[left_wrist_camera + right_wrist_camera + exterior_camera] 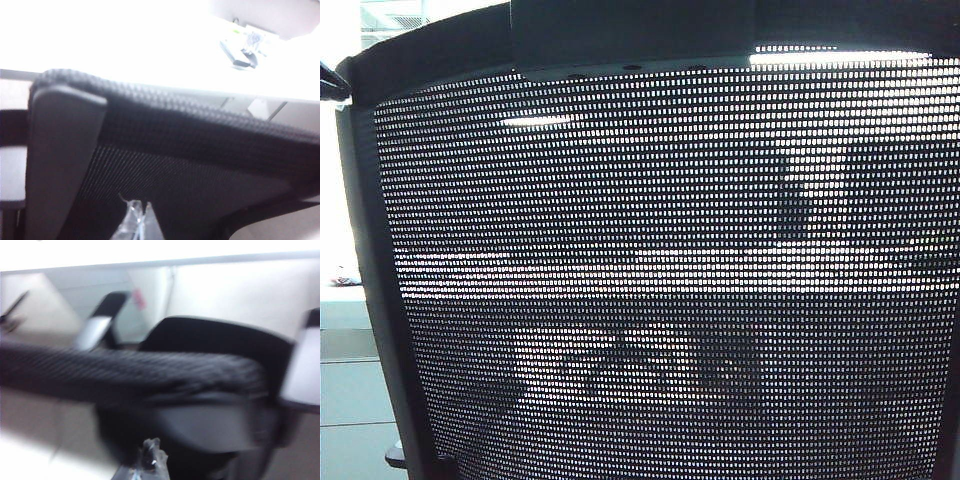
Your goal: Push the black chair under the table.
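Mostly the exterior view is filled by the black chair (670,280): its see-through mesh back spans nearly the whole picture, with the solid black frame curving down the left edge and across the top; through the mesh only pale bands and dim shapes show, too broken to name; only the tip of one hand appears in this view, at the upper left edge. Past the frame's left edge lies a strip of the white desk (342,300) with a white drawer front below it. The left wrist view looks along the chair's upper edge instead, showing the mesh rim and a smooth black frame piece close up, with the bright desk top (125,45) beyond, overexposed, and a few small blurred objects far off on it; the left hand (134,220) shows only as clear fingertips close to the mesh, and I cannot tell how they stand. The right wrist view is blurred; the right hand (150,462) is likewise a glint near the frame, its state unclear.
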`<state>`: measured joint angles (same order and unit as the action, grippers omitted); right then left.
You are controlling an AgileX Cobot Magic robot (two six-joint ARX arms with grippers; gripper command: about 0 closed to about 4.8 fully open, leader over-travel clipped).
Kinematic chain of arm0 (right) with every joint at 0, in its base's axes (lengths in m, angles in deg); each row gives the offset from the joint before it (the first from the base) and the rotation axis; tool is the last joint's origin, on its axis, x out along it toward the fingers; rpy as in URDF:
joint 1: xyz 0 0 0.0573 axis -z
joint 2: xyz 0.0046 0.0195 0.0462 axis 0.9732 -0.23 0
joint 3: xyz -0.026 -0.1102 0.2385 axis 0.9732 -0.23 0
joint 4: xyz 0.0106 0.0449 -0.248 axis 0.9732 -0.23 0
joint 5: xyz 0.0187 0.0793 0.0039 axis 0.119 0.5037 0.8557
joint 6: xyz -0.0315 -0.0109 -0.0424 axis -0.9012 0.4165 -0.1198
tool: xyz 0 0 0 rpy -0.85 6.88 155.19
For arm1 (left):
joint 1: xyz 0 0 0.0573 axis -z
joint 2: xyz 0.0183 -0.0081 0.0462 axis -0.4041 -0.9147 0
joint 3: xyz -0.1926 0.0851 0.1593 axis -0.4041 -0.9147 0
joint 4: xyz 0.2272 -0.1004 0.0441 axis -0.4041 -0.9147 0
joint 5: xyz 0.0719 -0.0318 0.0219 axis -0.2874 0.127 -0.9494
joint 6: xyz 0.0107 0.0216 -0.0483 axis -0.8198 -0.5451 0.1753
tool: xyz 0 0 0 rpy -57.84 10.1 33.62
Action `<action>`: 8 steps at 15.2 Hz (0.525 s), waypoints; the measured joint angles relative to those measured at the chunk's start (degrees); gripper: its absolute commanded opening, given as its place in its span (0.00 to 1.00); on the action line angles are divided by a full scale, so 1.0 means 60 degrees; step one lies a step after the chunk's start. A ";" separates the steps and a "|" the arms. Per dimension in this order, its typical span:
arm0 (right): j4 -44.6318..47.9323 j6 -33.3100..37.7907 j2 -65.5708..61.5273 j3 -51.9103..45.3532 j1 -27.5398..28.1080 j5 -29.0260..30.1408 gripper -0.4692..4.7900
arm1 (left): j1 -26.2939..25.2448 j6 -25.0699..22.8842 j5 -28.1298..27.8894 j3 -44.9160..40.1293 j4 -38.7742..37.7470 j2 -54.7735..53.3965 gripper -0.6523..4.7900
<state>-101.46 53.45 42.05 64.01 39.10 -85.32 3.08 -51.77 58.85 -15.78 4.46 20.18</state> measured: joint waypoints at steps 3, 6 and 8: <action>0.0117 -0.0138 0.0004 0.0000 0.0007 -0.0339 0.08 | 0.0000 -0.0164 -0.0007 -0.0004 0.0084 -0.0291 0.11; 0.0572 -0.0157 0.0000 0.0000 0.0007 -0.0350 0.08 | 0.0000 -0.0372 -0.0047 -0.0004 0.0419 -0.0856 0.11; 0.0670 -0.0157 -0.0015 0.0000 0.0007 -0.0368 0.08 | -0.0004 -0.0448 -0.0255 0.0000 0.0863 -0.1300 0.11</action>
<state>-97.44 52.51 41.96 64.01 39.14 -87.53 3.06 -54.46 57.32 -15.78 9.64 12.38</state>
